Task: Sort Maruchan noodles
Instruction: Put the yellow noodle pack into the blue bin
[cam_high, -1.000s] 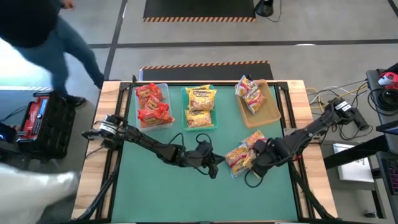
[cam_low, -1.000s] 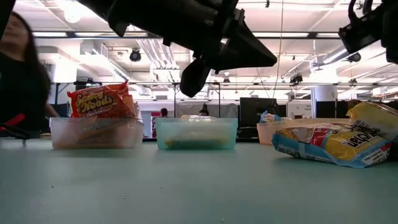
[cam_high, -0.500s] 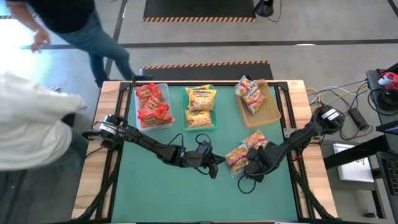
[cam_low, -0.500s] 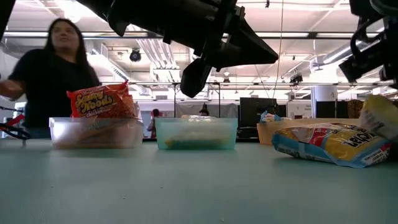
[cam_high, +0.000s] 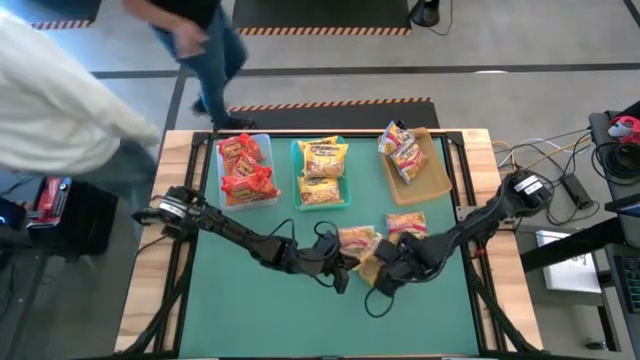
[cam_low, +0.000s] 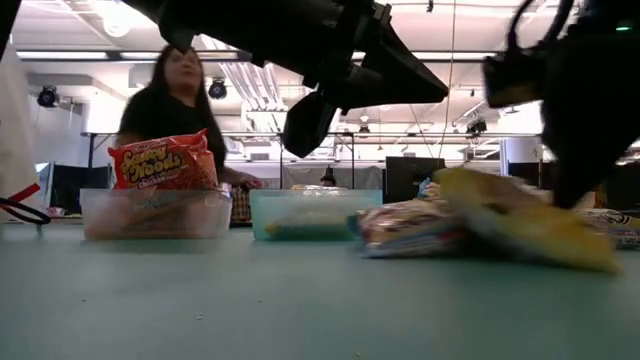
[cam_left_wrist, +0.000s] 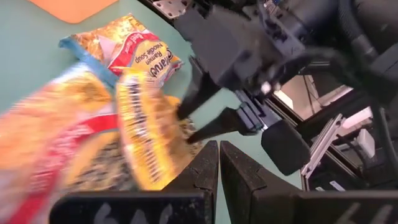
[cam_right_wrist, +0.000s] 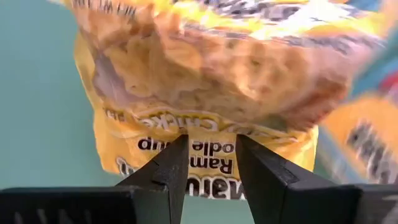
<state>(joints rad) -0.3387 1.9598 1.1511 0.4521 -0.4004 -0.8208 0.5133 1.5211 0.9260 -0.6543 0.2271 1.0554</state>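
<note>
Loose Maruchan noodles lie at mid-table: a yellow-and-pink packet (cam_high: 357, 240), another (cam_high: 405, 225) to its right, and a yellow packet (cam_high: 372, 262) under my right gripper (cam_high: 383, 272), which is part open on it. My left gripper (cam_high: 342, 270) hangs shut just left of them, well above the table in the low view (cam_low: 310, 120), touching nothing. Along the far edge stand a clear bin (cam_high: 262, 140) with red packets, a teal bin (cam_high: 297, 175) with yellow ones and a tan bin (cam_high: 437, 170) with yellow-and-pink ones. My right gripper presses on the yellow packet, which lies under the two fingers (cam_right_wrist: 171, 168). The fingers slant steeply down from the table's right side. The packet sits tilted (cam_low: 520, 215), one end raised and the other low by the table. How far back it reaches is hidden.
A person (cam_low: 170, 110) stands beyond the far left of the table, and another figure in white (cam_high: 60, 90) is at the left. Cables and gear (cam_high: 590, 150) lie off the right edge. Bare green mat (cam_high: 300, 320) fills the near half.
My right gripper has gone toward the table's left and down, tipping more steeply downward, and the yellow packet has come along with it. One yellow-and-pink packet has slid left across the mat to beside my left gripper. The people behind the table have shifted.
</note>
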